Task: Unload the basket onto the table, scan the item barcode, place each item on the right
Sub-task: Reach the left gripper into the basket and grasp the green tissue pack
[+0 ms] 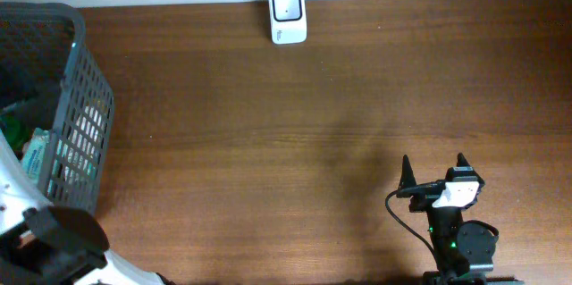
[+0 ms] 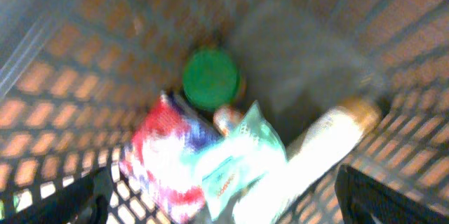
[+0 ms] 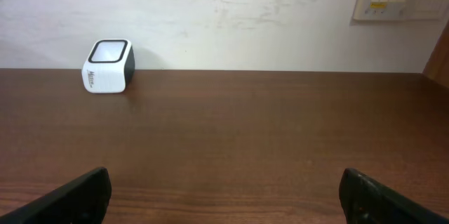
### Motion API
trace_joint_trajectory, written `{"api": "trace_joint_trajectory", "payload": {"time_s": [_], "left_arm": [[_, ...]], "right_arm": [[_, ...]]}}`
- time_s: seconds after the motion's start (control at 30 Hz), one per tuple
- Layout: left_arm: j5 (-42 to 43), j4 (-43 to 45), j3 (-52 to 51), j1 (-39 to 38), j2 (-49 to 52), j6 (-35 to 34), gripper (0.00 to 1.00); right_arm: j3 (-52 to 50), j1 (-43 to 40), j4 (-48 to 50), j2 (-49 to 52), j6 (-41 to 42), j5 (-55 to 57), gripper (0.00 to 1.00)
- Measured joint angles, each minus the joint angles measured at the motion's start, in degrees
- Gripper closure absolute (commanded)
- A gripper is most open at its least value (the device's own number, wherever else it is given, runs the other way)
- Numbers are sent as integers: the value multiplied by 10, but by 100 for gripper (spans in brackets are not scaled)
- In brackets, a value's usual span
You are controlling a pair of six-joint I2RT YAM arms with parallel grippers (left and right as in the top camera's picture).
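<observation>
Well, the item to scan is not picked yet: the candidates lie heaped in the bottom of the basket (image 2: 56, 76), which stands at the left edge of the table (image 1: 268, 142). The white bottle (image 2: 316, 150) lies on its side, long axis slanting from lower left to upper right in the left wrist view, tan cap uppermost. A mint pouch (image 2: 242, 157) leans against it on much the same slant, beside a red packet (image 2: 165, 154), and the green lid (image 2: 210, 78) faces straight up at me. The view is blurred and I can find no barcode on any of them. My left gripper (image 2: 224, 206) hangs over the heap, jaws spread wide and empty, presumably to come down on one item. The right gripper (image 1: 433, 164) is likewise fully spread and empty, parked low near the front edge, facing the scanner (image 1: 287, 14), which sits well apart at the far edge with its window up.
</observation>
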Motion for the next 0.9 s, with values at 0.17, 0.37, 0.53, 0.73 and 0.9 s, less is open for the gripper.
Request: {"api": "trace_joint_trajectory", "payload": {"time_s": [0.17, 0.37, 0.53, 0.73, 0.9], "left_arm": [[18, -100, 0, 36, 94, 4, 12], [29, -119, -2, 37, 164, 4, 13], [29, -73, -36, 38, 179, 4, 12], [17, -35, -79, 41, 184, 4, 100], [30, -92, -42, 41, 193, 8, 100]], "right_arm": [[0, 0, 0, 0, 0, 0, 1], [0, 0, 0, 0, 0, 0, 1], [0, 0, 0, 0, 0, 0, 1], [0, 0, 0, 0, 0, 0, 1], [0, 0, 0, 0, 0, 0, 1]]}}
